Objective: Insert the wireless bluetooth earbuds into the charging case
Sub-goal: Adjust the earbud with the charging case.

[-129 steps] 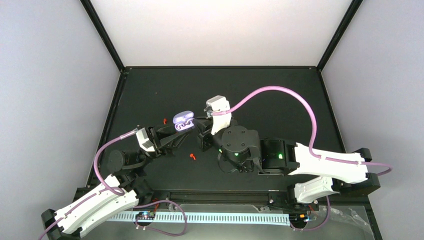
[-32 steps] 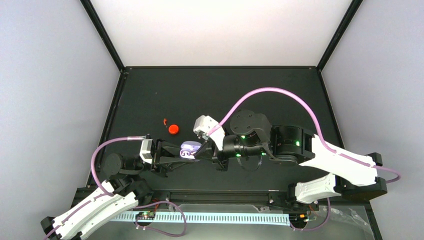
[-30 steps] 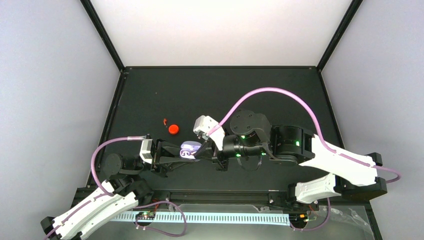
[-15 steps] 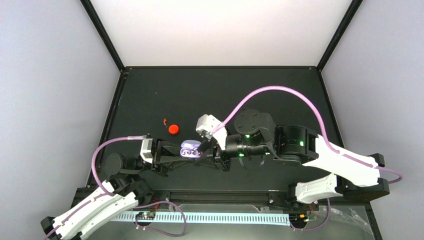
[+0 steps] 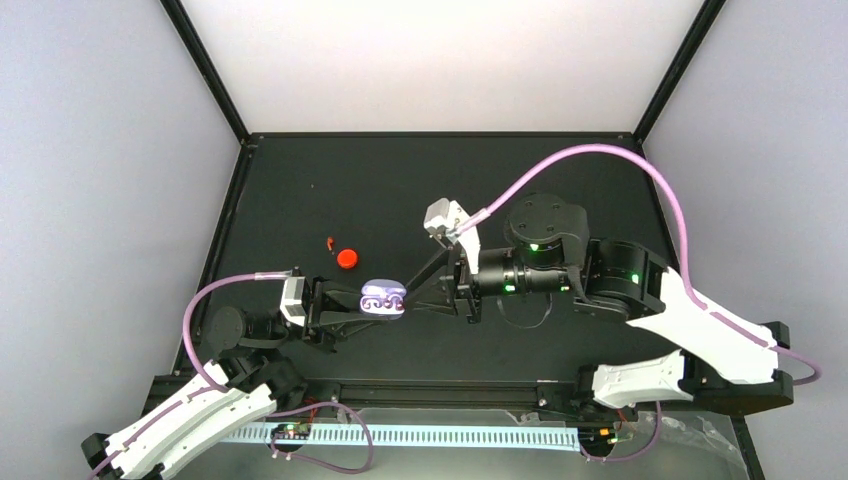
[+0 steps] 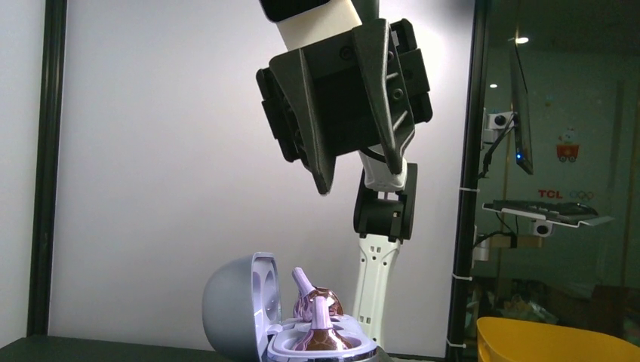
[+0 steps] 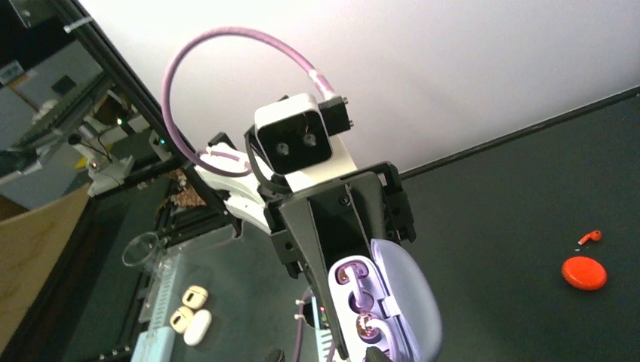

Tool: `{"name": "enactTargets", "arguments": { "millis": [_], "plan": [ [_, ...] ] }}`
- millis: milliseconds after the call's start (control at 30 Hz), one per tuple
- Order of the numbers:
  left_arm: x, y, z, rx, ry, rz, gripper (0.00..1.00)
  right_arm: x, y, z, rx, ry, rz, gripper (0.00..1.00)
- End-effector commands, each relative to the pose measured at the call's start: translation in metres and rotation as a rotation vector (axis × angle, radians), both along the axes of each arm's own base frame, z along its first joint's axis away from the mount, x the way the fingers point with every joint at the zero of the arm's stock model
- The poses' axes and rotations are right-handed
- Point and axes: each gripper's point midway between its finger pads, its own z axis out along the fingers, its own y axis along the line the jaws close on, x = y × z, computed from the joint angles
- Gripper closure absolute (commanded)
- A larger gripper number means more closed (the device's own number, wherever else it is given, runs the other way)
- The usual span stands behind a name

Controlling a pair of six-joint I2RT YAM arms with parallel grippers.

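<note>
Toward the near left of the tabletop (image 5: 560, 180), left claw (image 5: 362, 303) clamps the open case (image 5: 383, 298), both buds (image 6: 317, 332) seated inside. Right claw (image 6: 361, 175) hovers just right, spread and empty. Seating looks done; next, press the lid (image 6: 234, 302) shut.

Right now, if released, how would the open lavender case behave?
The lavender case looks smooth and rounded, so it would probably slip or roll. Its raised lid may tip it backward. The earbuds sit high, so a knock might unseat them.
</note>
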Motion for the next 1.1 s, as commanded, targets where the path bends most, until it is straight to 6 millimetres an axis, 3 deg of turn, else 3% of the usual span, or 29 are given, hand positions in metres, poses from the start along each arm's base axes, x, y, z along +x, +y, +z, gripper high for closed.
{"name": "enactTargets", "arguments": {
  "millis": [0,433,1067],
  "plan": [
    [-0.003,0.003,0.007,-0.025,-0.014,-0.006,0.99,-0.002,0.005,-0.014,-0.057,0.035,0.027,0.75],
    [-0.005,0.003,0.009,-0.025,-0.020,-0.017,0.98,0.010,0.014,-0.036,-0.140,0.004,-0.014,0.75],
    [-0.007,-0.001,0.008,-0.016,-0.023,-0.046,0.99,0.012,0.020,-0.039,-0.165,-0.031,0.000,0.81]
  ]
}}
